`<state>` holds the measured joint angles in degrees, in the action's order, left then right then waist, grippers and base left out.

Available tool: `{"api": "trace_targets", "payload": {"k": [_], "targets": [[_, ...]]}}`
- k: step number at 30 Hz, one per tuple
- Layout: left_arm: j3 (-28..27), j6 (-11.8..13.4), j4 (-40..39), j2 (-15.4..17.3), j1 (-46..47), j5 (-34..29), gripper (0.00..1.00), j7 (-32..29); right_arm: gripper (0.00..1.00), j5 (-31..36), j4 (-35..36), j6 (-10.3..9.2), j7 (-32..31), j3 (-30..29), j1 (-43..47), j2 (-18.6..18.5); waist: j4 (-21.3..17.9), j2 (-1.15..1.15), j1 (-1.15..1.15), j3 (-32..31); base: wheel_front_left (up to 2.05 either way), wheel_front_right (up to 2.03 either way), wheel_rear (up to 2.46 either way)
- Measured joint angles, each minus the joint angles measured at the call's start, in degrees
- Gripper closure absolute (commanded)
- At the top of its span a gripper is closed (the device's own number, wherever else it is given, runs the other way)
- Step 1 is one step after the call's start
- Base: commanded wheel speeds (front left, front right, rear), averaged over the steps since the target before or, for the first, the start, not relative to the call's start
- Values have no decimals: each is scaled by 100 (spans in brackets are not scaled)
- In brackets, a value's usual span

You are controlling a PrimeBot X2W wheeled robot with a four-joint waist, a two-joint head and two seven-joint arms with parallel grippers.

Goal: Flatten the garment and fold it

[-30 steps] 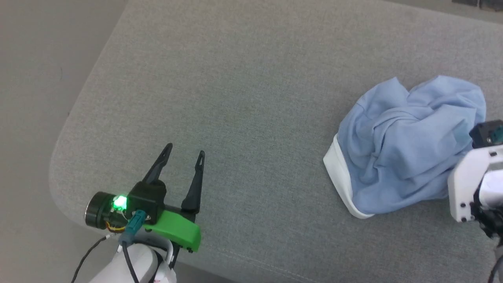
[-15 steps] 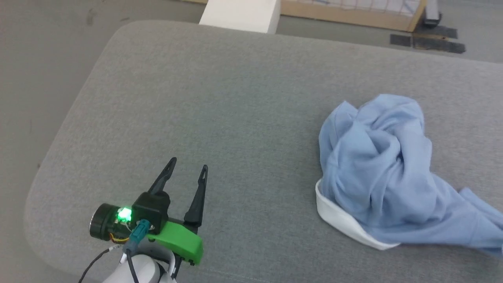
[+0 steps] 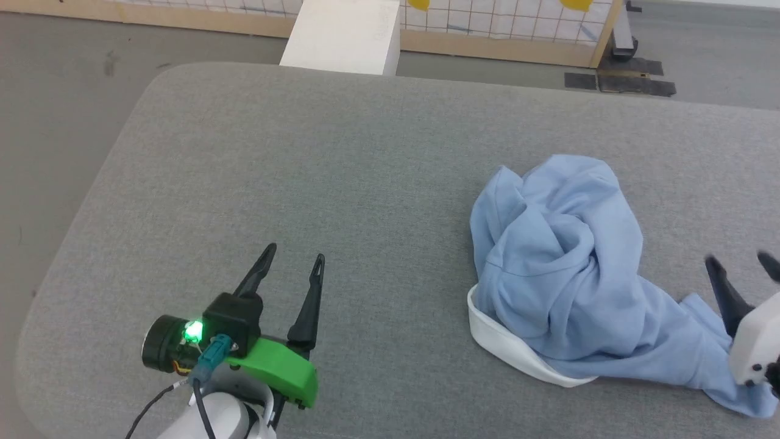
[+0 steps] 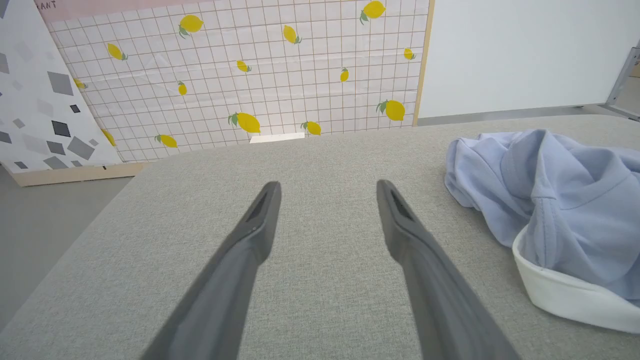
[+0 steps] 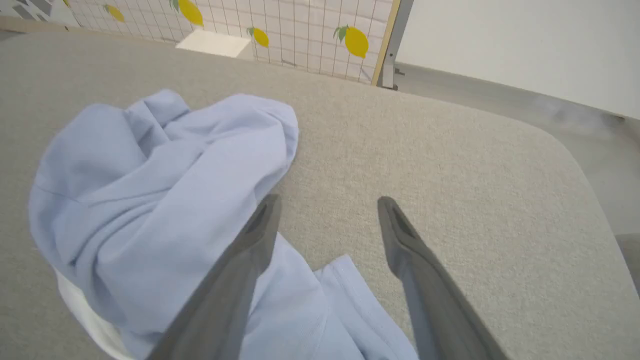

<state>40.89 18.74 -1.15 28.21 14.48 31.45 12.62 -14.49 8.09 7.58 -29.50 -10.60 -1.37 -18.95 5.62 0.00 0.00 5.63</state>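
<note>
The shirt (image 3: pixel 560 268) is found crumpled well right of left gripper (image 3: pixel 295 253), spread wide, empty; right gripper (image 3: pixel 737 259), also wide, is held over shirt sleeve end; white block (image 3: pixel 341 33) noted beyond pad (image 3: pixel 304 152)

Looked down and forward from the head onto the grey table (image 3: pixel 304 152), from well above. Peered level along the left gripper (image 4: pixel 328 184) toward the lemon-print panel (image 4: pixel 250 75), well over the table top. Aimed steeper from the right wrist (right gripper (image 5: pixel 327 199) in front), near the garment (image 5: pixel 150 165). Shared garment and table across all three views.
</note>
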Motion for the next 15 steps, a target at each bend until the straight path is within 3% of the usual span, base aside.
{"api": "trace_targets", "payload": {"k": [8, 13, 15], "targets": [[27, -64, -199, -67, 18, 324, 0, -459, 0, -151, 232, 0, 1950, 48, 164, 591, -135, 0, 0, -13, 0, 0, 0], [347, -215, -516, 102, 511, 211, 0, -1459, 0, 344, 333, 0, 2565, -475, 332, 1135, -188, 0, 0, 126, 0, 0, 0], [492, -412, -732, 71, 880, 313, 0, -2042, 0, 474, 378, 0, 2637, -597, 386, 1285, -212, 0, 0, 219, 0, 0, 0]]}}
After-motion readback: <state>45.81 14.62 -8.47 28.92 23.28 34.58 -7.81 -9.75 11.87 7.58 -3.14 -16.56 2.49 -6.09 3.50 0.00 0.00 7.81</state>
